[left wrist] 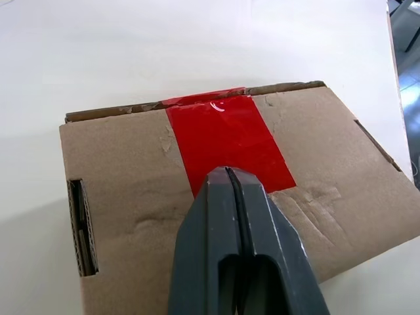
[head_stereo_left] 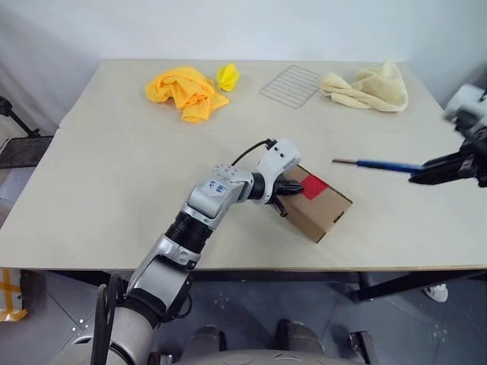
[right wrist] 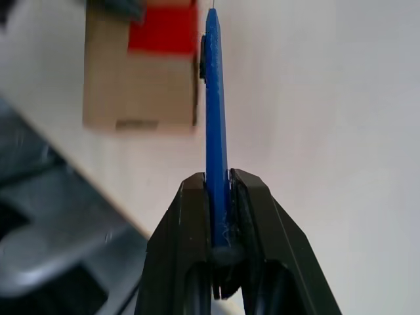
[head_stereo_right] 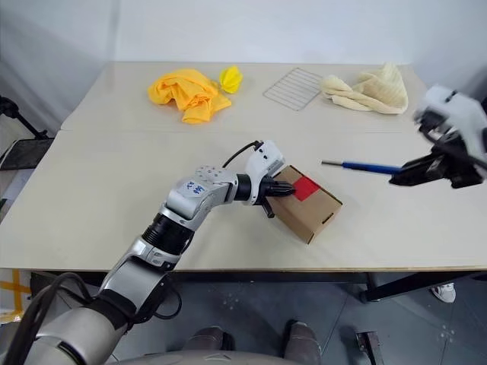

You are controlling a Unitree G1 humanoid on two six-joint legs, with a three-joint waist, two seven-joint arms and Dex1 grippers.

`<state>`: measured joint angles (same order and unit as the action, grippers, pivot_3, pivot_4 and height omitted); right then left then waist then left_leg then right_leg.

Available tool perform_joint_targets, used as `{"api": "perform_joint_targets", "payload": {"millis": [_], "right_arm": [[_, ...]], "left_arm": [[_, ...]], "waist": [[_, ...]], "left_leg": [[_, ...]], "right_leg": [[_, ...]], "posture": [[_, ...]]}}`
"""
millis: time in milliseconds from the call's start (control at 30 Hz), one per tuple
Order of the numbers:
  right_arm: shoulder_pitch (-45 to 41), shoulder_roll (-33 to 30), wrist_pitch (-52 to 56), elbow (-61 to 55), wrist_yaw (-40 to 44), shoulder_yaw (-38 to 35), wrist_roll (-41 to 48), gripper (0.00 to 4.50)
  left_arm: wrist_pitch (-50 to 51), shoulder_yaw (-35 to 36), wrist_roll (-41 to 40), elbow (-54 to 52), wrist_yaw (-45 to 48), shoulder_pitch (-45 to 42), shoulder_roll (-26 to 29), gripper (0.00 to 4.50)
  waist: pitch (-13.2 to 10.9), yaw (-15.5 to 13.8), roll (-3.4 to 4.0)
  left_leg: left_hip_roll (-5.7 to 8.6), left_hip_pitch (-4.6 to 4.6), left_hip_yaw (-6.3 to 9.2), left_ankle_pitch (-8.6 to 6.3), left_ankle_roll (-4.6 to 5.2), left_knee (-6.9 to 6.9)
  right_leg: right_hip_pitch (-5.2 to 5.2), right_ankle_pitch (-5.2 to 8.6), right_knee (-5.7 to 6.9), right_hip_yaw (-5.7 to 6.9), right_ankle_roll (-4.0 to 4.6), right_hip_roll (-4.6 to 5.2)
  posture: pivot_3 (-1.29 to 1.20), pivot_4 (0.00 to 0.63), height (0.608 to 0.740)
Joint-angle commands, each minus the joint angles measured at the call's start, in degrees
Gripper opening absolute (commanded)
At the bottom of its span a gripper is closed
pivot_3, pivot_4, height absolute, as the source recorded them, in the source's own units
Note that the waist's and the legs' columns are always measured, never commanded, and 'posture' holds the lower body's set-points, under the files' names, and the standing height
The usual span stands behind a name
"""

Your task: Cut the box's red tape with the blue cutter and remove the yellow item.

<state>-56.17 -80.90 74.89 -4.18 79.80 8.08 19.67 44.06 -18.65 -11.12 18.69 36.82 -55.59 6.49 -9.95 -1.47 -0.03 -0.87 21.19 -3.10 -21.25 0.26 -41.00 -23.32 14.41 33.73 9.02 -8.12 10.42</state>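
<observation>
Box braced on the table, cutter raised at frame right, tape cut.

Left gripper [left wrist: 226,180], jaws pressed together with nothing between them, rests its tips on the top of the box [head_stereo_left: 319,207] at the near edge of the red tape [head_stereo_left: 313,186]; judged to be a hold-down so the carton does not slide under the blade. Box sits just right of centre in the head view, near the front edge of the table [head_stereo_left: 99,198], flaps closed, tape slit along the seam. Right gripper [head_stereo_right: 401,176], at the right edge of the frame, pinches the blue cutter [head_stereo_right: 367,166] by its rear end, tip aimed left toward the box, clear of it and above the table. The yellow item, presumably inside, cannot be confirmed. Orange cloth [head_stereo_left: 186,91], yellow scrap [head_stereo_left: 227,76], wire rack [head_stereo_left: 291,84] and cream cloth [head_stereo_left: 369,87] lie along the upper part of the frame, well apart from the work.
</observation>
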Motion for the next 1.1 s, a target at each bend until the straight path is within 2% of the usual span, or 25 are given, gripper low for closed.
{"api": "perform_joint_targets", "payload": {"millis": [33,133,233,367,467,533,767,933,967,1100], "right_arm": [[7.4,3.0,1.3,-1.7,-8.6,-12.9,0.3,0.16],[17.6,15.0,-3.7,-2.2,-21.4,-26.2,-2.6,0.16],[29.5,26.8,-16.0,-0.4,-32.5,-33.5,-6.0,0.16],[36.7,37.0,-28.0,2.7,-41.1,-37.5,-6.6,0.16],[39.4,41.8,-35.3,5.6,-44.0,-38.0,-5.9,0.16],[40.6,43.5,-36.3,6.3,-44.6,-37.4,-5.0,0.16],[44.4,42.8,-35.1,1.8,-43.1,-36.9,-1.4,2.55],[45.8,38.8,-35.4,-2.7,-42.8,-38.1,-0.5,4.32],[45.2,37.9,-35.4,-3.5,-42.8,-38.1,-0.1,4.47],[38.7,34.7,-32.9,-3.8,-43.2,-34.9,1.2,4.47]], "left_arm": [[0.7,-1.8,3.4,4.5,-0.3,0.6,1.2,0.0],[-0.1,-2.2,3.5,5.7,0.1,-0.3,0.7,0.0],[-0.6,-2.3,3.5,6.6,0.4,-1.2,0.1,0.0],[-0.7,-2.3,3.6,6.8,0.6,-1.6,0.1,0.0],[-0.6,-2.1,3.8,6.5,0.7,-1.6,0.3,0.0],[-0.3,-1.9,3.9,6.1,0.6,-1.4,0.4,0.0],[0.2,-0.4,4.0,5.3,-0.2,-1.1,0.9,0.0],[0.1,1.0,3.8,4.5,-0.5,-1.1,1.6,0.0],[0.0,1.4,3.6,4.2,-0.5,-1.1,1.7,0.0],[0.0,3.3,2.7,3.3,-0.4,-1.6,2.4,0.0]], "waist": [[0.0,0.0,-0.03],[0.1,0.0,-0.22],[0.1,-0.5,-0.24],[0.2,-0.4,0.07],[0.2,-0.1,0.09],[0.2,0.0,0.09],[0.1,0.1,0.11],[0.1,0.1,0.13],[0.1,0.2,0.14],[0.1,0.8,0.23]], "left_leg": [[0.0,0.0,-0.01,0.0,0.0,-0.01],[-0.02,-0.04,0.04,0.0,-0.01,-0.06],[0.02,-0.08,0.08,0.02,0.0,-0.08],[0.09,-0.09,-0.03,0.06,0.04,-0.05],[0.09,-0.15,-0.03,0.09,0.09,-0.03],[0.07,-0.24,-0.02,0.1,0.1,-0.01],[0.06,-0.39,-0.02,0.09,0.12,0.05],[0.06,-0.41,-0.03,0.07,0.13,0.07],[0.06,-0.41,-0.03,0.07,0.14,0.07],[0.04,-0.49,-0.09,0.07,0.14,0.14]], "right_leg": [[0.0,0.0,0.01,-0.01,0.0,0.0],[0.12,-0.03,0.01,0.07,-0.02,0.0],[0.25,-0.07,-0.01,0.12,-0.08,0.0],[0.24,-0.09,-0.05,0.04,-0.12,0.01],[0.27,-0.09,-0.02,0.03,-0.12,0.0],[0.35,-0.1,-0.04,0.03,-0.12,-0.01],[0.46,-0.09,-0.08,0.0,-0.12,-0.01],[0.46,-0.09,-0.09,-0.02,-0.12,-0.01],[0.46,-0.09,-0.1,-0.02,-0.12,-0.01],[0.46,-0.09,-0.1,-0.08,-0.12,-0.02]], "posture": [[0.0,0.15,0.74],[0.0,0.15,0.74],[0.0,0.15,0.74],[0.0,0.15,0.74],[0.0,0.15,0.74],[0.0,0.15,0.74],[0.0,0.15,0.74],[0.0,0.15,0.74],[0.0,0.15,0.74],[0.0,0.15,0.74]]}}
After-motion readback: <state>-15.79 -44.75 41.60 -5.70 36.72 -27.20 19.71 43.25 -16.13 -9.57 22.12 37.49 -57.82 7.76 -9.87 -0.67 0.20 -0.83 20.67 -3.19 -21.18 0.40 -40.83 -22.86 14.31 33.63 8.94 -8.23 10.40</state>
